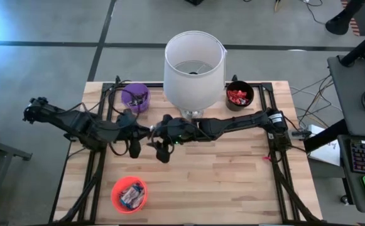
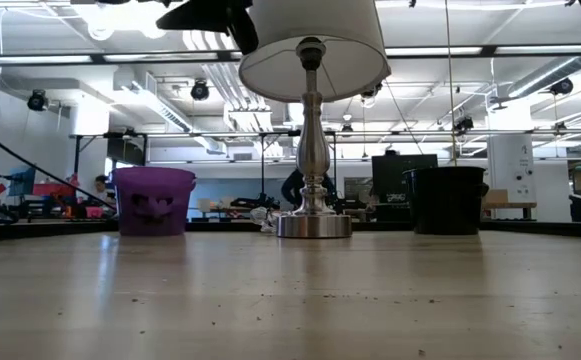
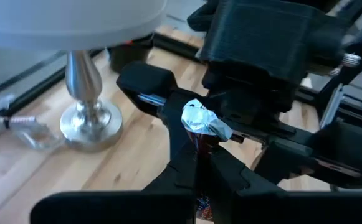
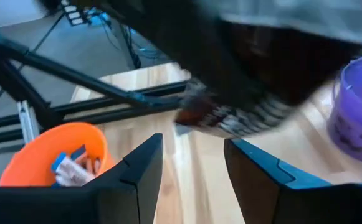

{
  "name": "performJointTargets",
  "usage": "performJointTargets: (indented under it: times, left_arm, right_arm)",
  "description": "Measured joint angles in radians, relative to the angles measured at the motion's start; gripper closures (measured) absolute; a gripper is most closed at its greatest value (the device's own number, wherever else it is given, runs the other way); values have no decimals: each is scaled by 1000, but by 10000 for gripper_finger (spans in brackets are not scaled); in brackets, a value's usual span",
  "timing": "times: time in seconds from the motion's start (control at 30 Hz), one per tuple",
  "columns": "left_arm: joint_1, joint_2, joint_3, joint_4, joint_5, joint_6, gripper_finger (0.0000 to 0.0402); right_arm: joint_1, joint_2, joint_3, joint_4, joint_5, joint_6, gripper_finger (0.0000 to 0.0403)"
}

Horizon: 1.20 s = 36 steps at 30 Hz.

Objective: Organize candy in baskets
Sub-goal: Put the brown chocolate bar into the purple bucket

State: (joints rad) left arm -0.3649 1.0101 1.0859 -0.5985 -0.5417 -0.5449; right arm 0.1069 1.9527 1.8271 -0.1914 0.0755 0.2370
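Note:
My left gripper (image 1: 146, 130) is shut on a dark-wrapped candy (image 3: 200, 134) high over the table's middle, in front of the lamp. My right gripper (image 4: 193, 143) faces it there (image 1: 159, 133), open. Its two fingers stand on either side of the candy's silver end and I see no touch. In the right wrist view the candy (image 4: 230, 118) lies just beyond the fingertips. The purple basket (image 1: 135, 97) stands at the far left and the black basket (image 1: 239, 95), with red candy, at the far right. The orange basket (image 1: 129, 193), with blue-and-white candy, stands near the front edge. My left gripper pinches the candy's dark body (image 3: 199, 152) between its two fingers. The crimped silver end (image 3: 204, 119) sticks out past the fingertips toward my right gripper. The candy is lifted clear of the table.
A lamp with a big white shade (image 1: 193, 69) and a metal base (image 2: 313, 225) stands at the far middle, close behind both grippers. Black frame rails run along the table's left and right sides. Bare wood lies between the grippers and the orange basket.

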Motion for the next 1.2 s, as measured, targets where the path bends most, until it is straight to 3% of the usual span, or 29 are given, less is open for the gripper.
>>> performJointTargets:
  times: [0.43, 0.97, 1.2]
  left_arm:
    - [0, -50, 0, 16, 9, 89, 401]
    - [0, -56, -2, -5, 23, 142, 401]
    - [0, -92, -2, -16, -91, 202, 401]
  right_arm:
    - [-36, -17, 0, 107, 7, -2, 244]
    - [-35, -46, 0, 84, -4, 2, 268]
    - [-34, -44, 0, 12, -57, 71, 242]
